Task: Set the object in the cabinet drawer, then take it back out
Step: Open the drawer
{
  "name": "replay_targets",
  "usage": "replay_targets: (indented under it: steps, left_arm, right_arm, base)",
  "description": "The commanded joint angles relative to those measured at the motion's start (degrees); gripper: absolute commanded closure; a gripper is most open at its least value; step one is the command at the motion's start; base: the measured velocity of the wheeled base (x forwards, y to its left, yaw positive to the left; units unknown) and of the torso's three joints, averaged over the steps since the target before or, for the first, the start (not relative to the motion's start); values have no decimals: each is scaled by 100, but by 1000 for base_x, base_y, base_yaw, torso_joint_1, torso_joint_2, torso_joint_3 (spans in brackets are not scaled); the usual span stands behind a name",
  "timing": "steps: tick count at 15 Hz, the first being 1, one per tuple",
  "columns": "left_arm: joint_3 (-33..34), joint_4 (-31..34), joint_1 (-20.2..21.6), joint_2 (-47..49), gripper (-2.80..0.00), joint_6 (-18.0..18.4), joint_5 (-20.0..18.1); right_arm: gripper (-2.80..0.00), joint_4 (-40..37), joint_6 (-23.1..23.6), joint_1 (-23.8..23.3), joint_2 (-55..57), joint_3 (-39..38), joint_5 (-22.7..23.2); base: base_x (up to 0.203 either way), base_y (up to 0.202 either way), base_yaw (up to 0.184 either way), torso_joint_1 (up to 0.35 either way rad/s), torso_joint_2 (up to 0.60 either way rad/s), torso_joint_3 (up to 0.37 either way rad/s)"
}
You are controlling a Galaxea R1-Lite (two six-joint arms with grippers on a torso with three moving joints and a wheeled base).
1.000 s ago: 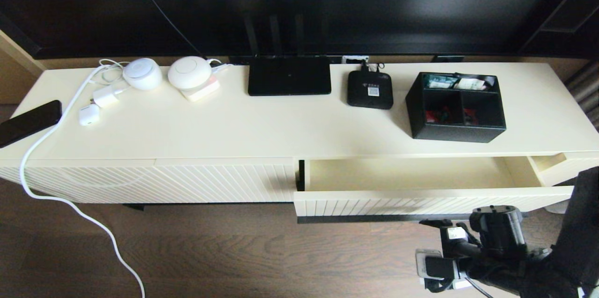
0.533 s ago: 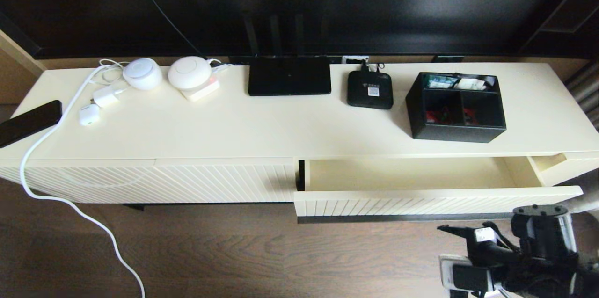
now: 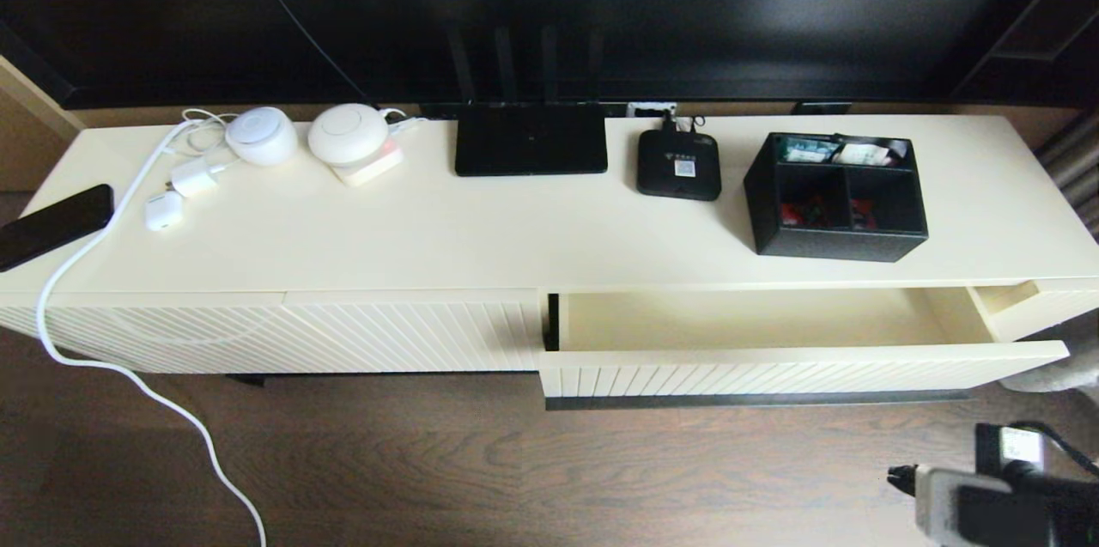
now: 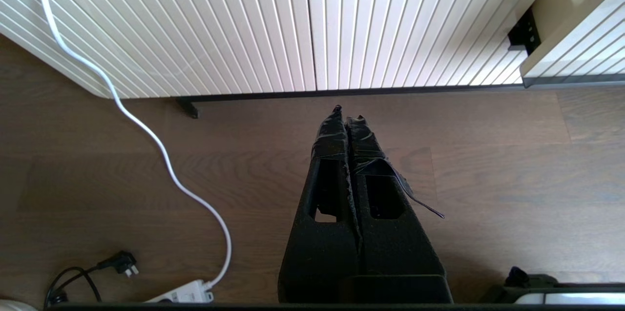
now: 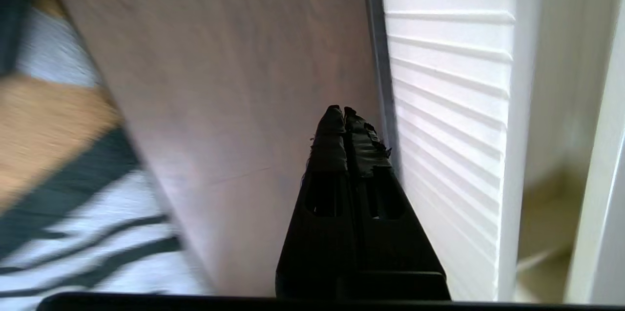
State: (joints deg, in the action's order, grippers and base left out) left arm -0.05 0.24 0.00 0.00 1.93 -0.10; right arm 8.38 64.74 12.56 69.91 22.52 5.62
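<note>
The object (image 3: 837, 197), a black three-compartment organizer box with red and white items inside, stands on the cabinet top at the right. Just below it the cabinet drawer (image 3: 773, 371) is pulled open with a bare cream interior, and its dark bar handle (image 3: 755, 399) runs along the bottom of the front. My right arm (image 3: 1004, 500) is low at the bottom right corner, over the floor. In the right wrist view my right gripper (image 5: 343, 112) is shut on nothing, beside the drawer's ribbed front (image 5: 449, 106). My left gripper (image 4: 347, 113) is shut and empty above the floor.
On the cabinet top are a flat black router (image 3: 531, 139), a small black set-top box (image 3: 678, 165), two round white devices (image 3: 348, 133), white chargers (image 3: 163, 210) and a dark phone (image 3: 51, 225). A white cable (image 3: 129, 375) hangs to the floor. A TV (image 3: 549, 15) stands behind.
My right arm has drawn back from the drawer front, up and to the right, and its gripper has gone from open to shut. The object and the drawer have not moved.
</note>
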Motion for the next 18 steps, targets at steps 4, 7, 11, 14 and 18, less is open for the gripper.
replay_targets:
  steps: [4, 7, 11, 14, 18]
  left_arm:
    - [-4, 1, 0, 9, 0, 1, 1]
    - [-4, -7, 0, 9, 0, 1, 1]
    - [5, 0, 0, 9, 0, 1, 1]
    - [5, -1, 0, 6, 0, 1, 1]
    - [4, -1, 0, 9, 0, 1, 1]
  right_arm:
    - [0, -3097, -4743, 1, -659, 2276, -11]
    - [0, -3272, -5941, 1, 284, 2708, -221]
    - [0, -3105, -7482, 172, 1414, 3630, -490]
    - [0, -3062, -7725, 249, 1985, 3956, -752]
    - [0, -2462, -8000, 435, 2584, 3932, -1288]
  base:
    - [0, 0, 0, 0, 0, 0]
    - [0, 0, 0, 0, 0, 0]
    - [0, 0, 0, 0, 0, 0]
    - [0, 0, 0, 0, 0, 0]
    - [0, 0, 0, 0, 0, 0]
